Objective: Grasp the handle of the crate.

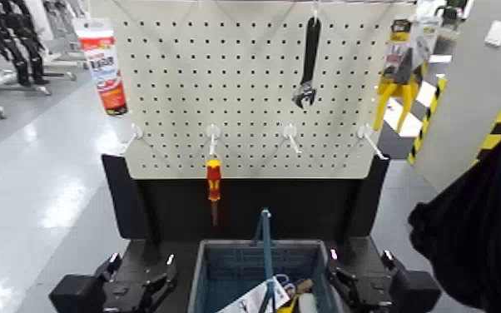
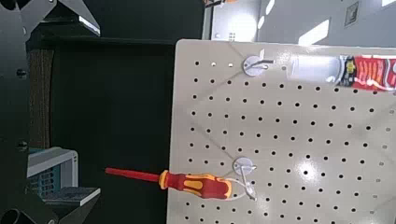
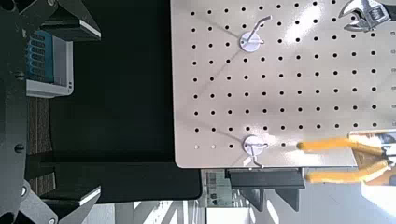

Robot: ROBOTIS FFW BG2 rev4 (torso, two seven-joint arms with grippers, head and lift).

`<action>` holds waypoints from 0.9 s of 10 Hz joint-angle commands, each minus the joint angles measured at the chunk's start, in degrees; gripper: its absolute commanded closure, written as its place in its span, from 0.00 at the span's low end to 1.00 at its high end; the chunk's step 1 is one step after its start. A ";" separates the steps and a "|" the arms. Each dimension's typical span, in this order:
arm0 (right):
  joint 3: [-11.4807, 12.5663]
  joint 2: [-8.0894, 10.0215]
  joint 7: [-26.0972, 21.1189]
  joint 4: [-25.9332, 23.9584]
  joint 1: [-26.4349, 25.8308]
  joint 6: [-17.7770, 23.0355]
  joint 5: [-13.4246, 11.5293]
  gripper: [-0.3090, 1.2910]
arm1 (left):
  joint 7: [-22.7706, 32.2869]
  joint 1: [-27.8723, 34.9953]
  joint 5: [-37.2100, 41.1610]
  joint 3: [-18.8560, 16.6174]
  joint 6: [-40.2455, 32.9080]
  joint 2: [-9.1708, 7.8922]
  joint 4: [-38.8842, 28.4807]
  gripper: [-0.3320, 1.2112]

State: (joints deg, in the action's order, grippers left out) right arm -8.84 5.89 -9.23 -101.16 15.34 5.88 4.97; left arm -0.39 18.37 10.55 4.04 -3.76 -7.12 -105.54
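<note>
The blue-grey slotted crate (image 1: 252,273) sits at the bottom centre of the head view, with loose items inside. Its thin teal handle (image 1: 265,241) stands upright over the middle. My left gripper (image 1: 141,273) rests low, just left of the crate, and my right gripper (image 1: 359,271) rests low, just right of it. Both are open and empty, clear of the handle. A corner of the crate shows between the spread fingers in the left wrist view (image 2: 51,173) and in the right wrist view (image 3: 47,65).
A white pegboard (image 1: 254,91) stands behind the crate on a black base frame (image 1: 129,200). It carries a red-and-yellow screwdriver (image 1: 213,181), a black wrench (image 1: 308,62) and yellow pliers (image 1: 397,87). A dark cloth shape (image 1: 478,225) fills the right edge.
</note>
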 commanded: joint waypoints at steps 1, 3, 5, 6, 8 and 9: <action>-0.04 0.00 0.00 -0.09 0.04 0.01 0.04 0.28 | -0.14 0.00 0.17 0.00 -0.19 0.00 0.07 0.29; 0.05 -0.09 -0.09 -0.09 0.04 0.01 -0.05 0.28 | -0.22 -0.09 0.70 0.00 -0.11 -0.09 -0.02 0.28; -0.04 -0.09 -0.09 -0.09 -0.04 -0.17 0.04 0.28 | -3.30 -1.49 5.27 -0.70 5.26 -0.09 -0.99 0.29; -0.12 -0.09 -0.09 -0.09 -0.04 -0.25 0.04 0.28 | -5.58 -2.81 7.03 -1.41 8.51 -0.09 -1.95 0.29; -0.21 -0.09 -0.09 -0.09 -0.04 -0.43 0.04 0.28 | -6.90 -5.54 15.73 -2.55 17.74 -1.15 -4.77 0.29; -0.12 -0.09 -0.09 -0.09 -0.13 -0.52 0.04 0.28 | -7.34 -7.03 21.62 -2.81 22.66 -2.20 -5.56 0.29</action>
State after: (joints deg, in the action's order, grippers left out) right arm -8.99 5.80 -9.32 -101.25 15.23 5.41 5.01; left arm -7.77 12.23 28.55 1.35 15.93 -8.68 -110.54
